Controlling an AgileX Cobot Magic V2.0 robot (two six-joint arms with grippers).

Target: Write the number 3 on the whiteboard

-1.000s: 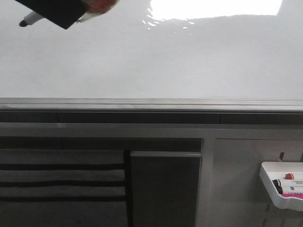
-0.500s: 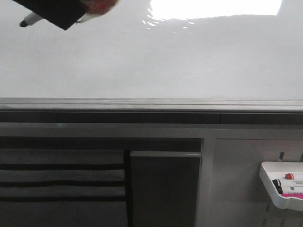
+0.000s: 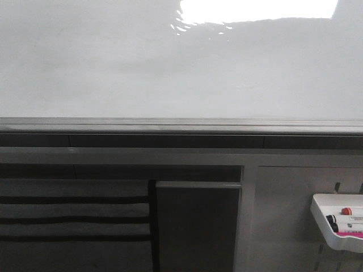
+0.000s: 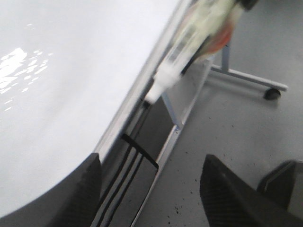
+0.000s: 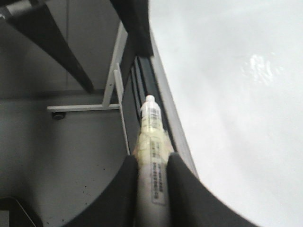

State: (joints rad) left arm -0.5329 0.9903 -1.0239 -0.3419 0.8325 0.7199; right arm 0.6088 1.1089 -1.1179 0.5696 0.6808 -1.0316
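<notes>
The whiteboard (image 3: 170,68) fills the upper front view, glossy and blank, with its grey edge rail (image 3: 181,122) below; no number 3 is in view. Neither gripper shows in the front view. In the right wrist view my right gripper (image 5: 152,158) is shut on a pale marker (image 5: 151,118), whose tip points along the rail beside the whiteboard (image 5: 236,94). In the left wrist view my left gripper (image 4: 151,163) stands open with nothing between its fingers. That same marker (image 4: 189,47) shows there beside the edge of the whiteboard (image 4: 57,94).
A small white tray (image 3: 337,221) with markers hangs at the lower right under the board. A dark panel (image 3: 198,226) sits below the rail. The stand's leg with a caster (image 4: 272,93) rests on the grey floor.
The dark gripper and marker at the front view's top left have moved out of that view. The board's surface looks the same.
</notes>
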